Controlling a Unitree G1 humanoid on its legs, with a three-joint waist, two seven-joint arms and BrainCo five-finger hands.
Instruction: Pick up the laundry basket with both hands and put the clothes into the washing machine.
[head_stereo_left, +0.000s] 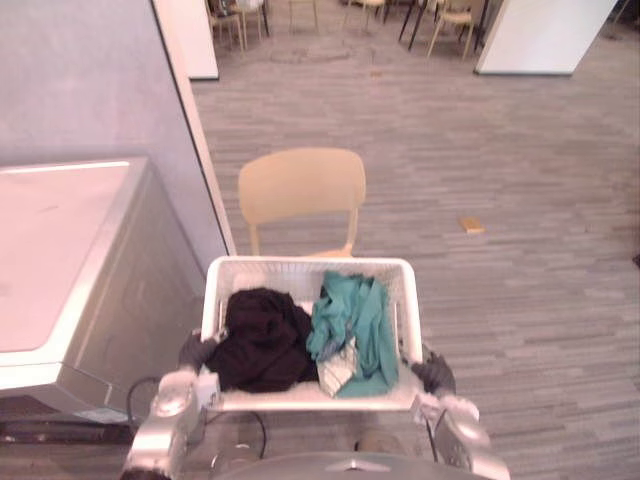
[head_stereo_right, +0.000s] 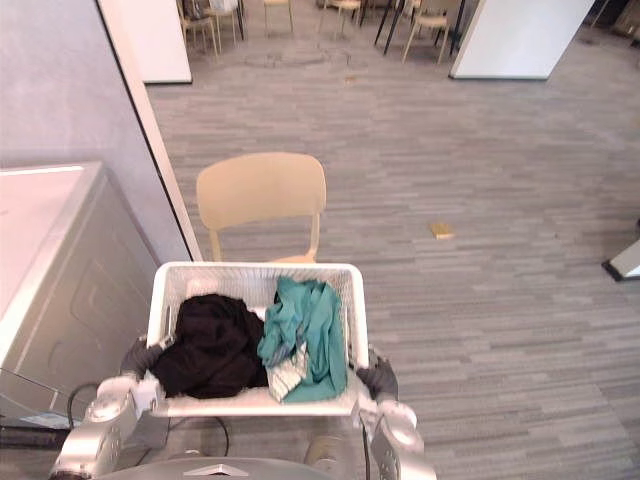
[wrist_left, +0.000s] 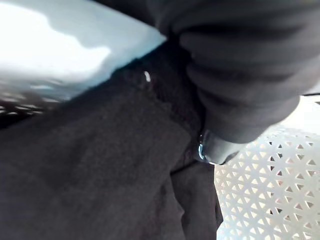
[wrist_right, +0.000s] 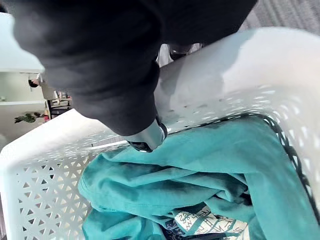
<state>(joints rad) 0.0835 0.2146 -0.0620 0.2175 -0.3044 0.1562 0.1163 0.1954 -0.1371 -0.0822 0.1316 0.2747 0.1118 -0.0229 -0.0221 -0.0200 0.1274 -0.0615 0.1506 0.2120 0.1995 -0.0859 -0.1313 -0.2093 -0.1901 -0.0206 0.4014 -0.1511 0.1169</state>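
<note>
The basket (head_stereo_left: 305, 264) hangs low in the centre of the frame, apparently lifted, with the left hand (head_stereo_left: 196, 350) and right hand (head_stereo_left: 435, 375) clamped on its side rims. The clothes (head_stereo_left: 262, 335) lie inside. Carrying them to the washing machine (head_stereo_left: 60, 250) at the left edge remains.

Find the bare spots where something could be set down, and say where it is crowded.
Free: the washing machine top, beside the wall; the floor right of the chair. Crowded: the laundry basket, filled by black clothes and teal clothes, with the left hand and right hand gripping its sides.
</note>
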